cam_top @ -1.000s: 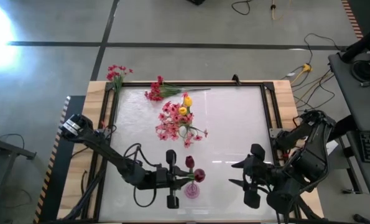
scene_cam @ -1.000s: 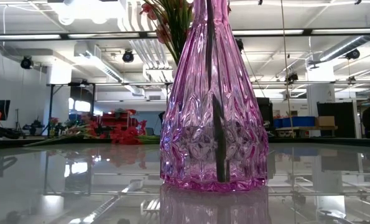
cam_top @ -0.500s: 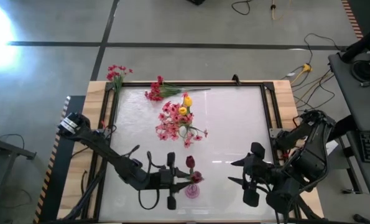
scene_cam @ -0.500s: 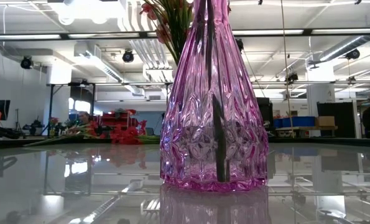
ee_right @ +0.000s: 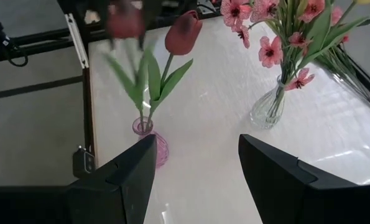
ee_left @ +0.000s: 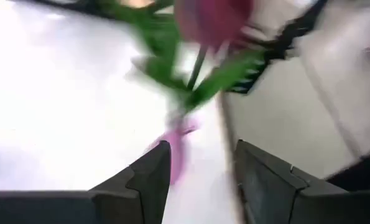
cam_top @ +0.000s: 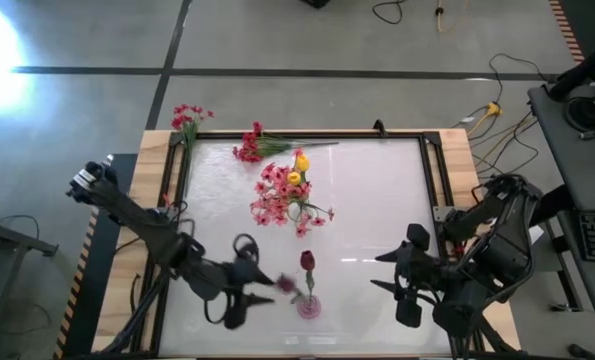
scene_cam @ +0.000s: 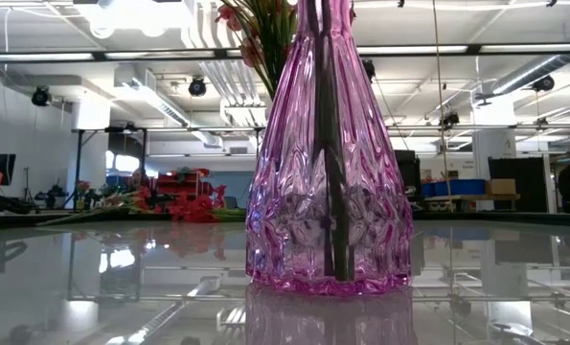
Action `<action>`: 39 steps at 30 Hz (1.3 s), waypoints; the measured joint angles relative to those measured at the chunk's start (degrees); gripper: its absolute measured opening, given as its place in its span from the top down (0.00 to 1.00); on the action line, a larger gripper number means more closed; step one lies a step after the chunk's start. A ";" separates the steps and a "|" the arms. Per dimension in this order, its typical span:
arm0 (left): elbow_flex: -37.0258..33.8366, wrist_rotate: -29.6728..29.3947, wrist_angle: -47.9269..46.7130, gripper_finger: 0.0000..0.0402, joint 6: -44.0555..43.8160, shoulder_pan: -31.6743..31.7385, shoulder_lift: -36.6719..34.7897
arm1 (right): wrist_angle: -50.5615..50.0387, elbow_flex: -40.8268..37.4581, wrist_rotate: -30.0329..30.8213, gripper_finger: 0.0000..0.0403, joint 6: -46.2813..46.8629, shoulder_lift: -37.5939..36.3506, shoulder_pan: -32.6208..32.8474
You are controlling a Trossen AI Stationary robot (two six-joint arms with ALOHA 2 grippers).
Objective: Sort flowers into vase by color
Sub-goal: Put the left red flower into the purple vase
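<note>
The pink vase [cam_top: 308, 305] is standing upright on the white table [cam_top: 377, 200] near its front edge, at about 6 o'clock from the table centre. Two dark red buds [cam_top: 307, 262] on green stems are sitting in this vase; in the right wrist view one bud [ee_right: 183, 32] is sharp and the other is blurred. In the low view two stems are running down inside the pink vase [scene_cam: 329, 153].

The left gripper [cam_top: 245, 290] is positioned at 9 o'clock from the pink vase, just beside it. In the left wrist view its fingers [ee_left: 148, 177] are standing apart with nothing between them, and a blurred bud is showing ahead.

The right gripper [cam_top: 387, 272] is waiting at 3 o'clock from the pink vase, well apart from it, with its jaws spread and empty.

A clear vase [ee_right: 267, 109] is standing near the table centre, at 12 o'clock from the pink vase, holding pink blossoms [cam_top: 273, 195] and yellow tulips [cam_top: 297, 168].

A red blossom spray [cam_top: 252, 145] is lying flat on the table at 12 o'clock from the clear vase. Another red spray [cam_top: 187, 120] is lying across the wooden frame [cam_top: 157, 150] at the far left corner.
</note>
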 joint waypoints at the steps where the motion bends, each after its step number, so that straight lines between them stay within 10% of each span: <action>1: 0.00 -1.90 -3.39 0.58 -0.68 -0.22 -1.42 | -0.05 0.00 0.00 0.46 -0.49 -0.16 0.00; 11: -0.28 -15.12 -31.10 0.61 -13.84 2.29 -9.20 | -2.29 0.00 0.24 0.46 -0.57 -0.61 0.00; 24: -18.96 -12.24 -52.93 0.66 -50.14 23.56 -20.08 | -2.99 0.00 8.72 0.46 -1.63 -2.54 -0.67; 39: -23.21 -12.45 -34.04 0.66 -17.85 78.65 -9.43 | -2.73 0.00 11.58 0.46 -0.85 -2.96 -7.25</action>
